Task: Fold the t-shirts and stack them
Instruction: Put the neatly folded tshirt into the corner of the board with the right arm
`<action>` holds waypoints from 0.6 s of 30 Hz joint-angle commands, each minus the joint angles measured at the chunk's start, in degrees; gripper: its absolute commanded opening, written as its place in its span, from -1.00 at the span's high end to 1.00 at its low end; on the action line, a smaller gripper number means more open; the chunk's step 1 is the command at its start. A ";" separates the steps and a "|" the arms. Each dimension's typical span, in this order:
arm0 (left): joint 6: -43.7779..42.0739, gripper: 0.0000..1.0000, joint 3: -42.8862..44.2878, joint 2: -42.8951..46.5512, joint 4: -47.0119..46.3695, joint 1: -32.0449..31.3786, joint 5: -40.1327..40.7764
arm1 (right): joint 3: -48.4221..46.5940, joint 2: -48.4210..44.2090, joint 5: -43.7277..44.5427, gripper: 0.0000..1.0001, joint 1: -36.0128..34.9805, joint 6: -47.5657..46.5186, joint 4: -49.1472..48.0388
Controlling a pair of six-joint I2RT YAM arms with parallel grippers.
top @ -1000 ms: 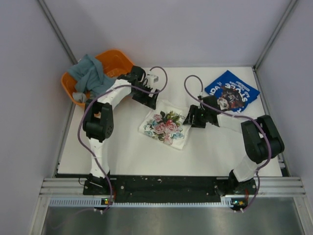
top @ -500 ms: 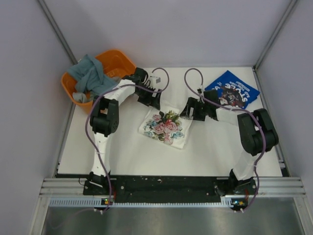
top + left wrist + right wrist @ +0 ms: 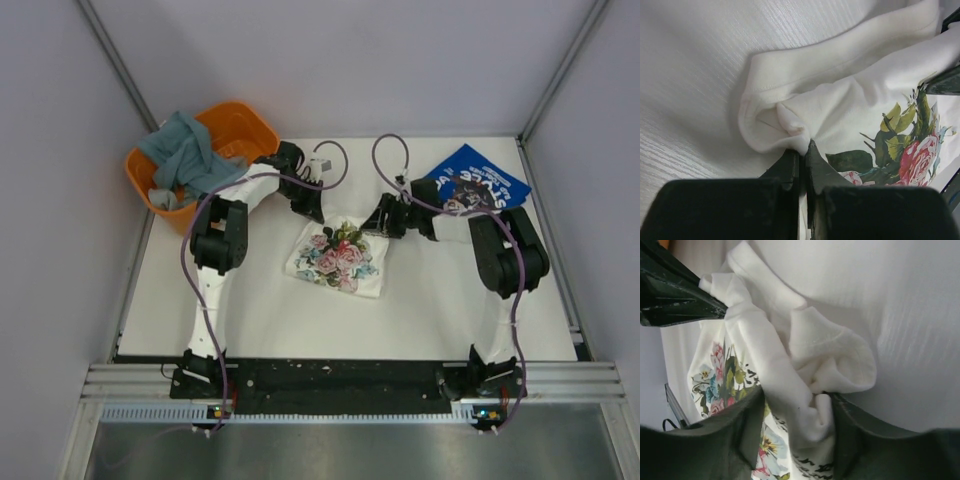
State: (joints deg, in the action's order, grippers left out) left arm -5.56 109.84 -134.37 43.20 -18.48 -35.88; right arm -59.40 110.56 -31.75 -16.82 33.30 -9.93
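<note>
- Left gripper (image 3: 802, 150): jaws almost closed, pinching a thin fold of the white floral-print cloth t-shirt (image 3: 338, 262) at its 11 o'clock corner.
- Right gripper (image 3: 797, 427): jaws about half apart, gap packed with a thick wad of the same shirt at its 1 o'clock corner. It is not clamped yet.
- The shirt lies mid-table, partly folded, print up. Its far edge is bunched between the two grippers.
- Risk: the left pinch has very little cloth, right at the fingertips. A firm pull could slip it free and drop that corner crooked.
- Risk: the right wad looks several layers deep. Extra layers may drag along and make a lumpy fold, or one layer may slide out.
- Risk: the grippers sit near each other on one edge. An uneven pull would skew the shirt, or the fingers could knock together.
- Royal-blue cloth t-shirt with white lettering (image 3: 472, 185): flat at 2 o'clock on the table, apart from the floral one. The stack is not yet made.
- The right forearm crosses the blue shirt's near edge in the top view, contact unclear. A swing there could ruck it.
- Orange plastic basket (image 3: 250, 125) at 10 o'clock, with grey-teal cloth (image 3: 185, 155) draped over its rim, near the left arm. The elbow might catch it.
</note>
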 commanded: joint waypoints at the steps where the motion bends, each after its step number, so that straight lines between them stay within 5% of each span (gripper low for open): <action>1: -0.76 1.00 1.52 0.15 -1.01 0.20 -3.14 | 1.56 3.52 -2.71 0.22 -0.59 2.56 -2.18; 4: -1.20 1.00 1.69 0.60 -1.36 1.08 -3.32 | 2.79 2.91 -2.27 0.83 0.20 3.52 -5.70; 6: -0.68 1.00 2.04 0.25 -1.54 1.87 -3.50 | 3.32 2.03 -2.44 1.00 0.82 3.79 -7.20; 12: -0.24 0.95 5.46 -0.37 -1.01 2.40 -3.58 | 4.46 -3.15 0.53 1.00 1.00 2.56 -7.39; 15: -0.06 0.21 8.27 0.07 -0.66 2.48 -2.45 | 4.64 -6.14 4.31 1.00 1.00 0.90 -4.66; 18: -0.15 -0.18 9.42 1.82 -1.27 2.66 0.71 | 4.38 -8.16 6.95 1.00 1.61 -0.77 -1.94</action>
State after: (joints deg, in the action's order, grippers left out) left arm -5.69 115.74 -134.78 43.83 -16.58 -37.78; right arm -54.76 107.90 -29.52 -16.23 35.57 -14.04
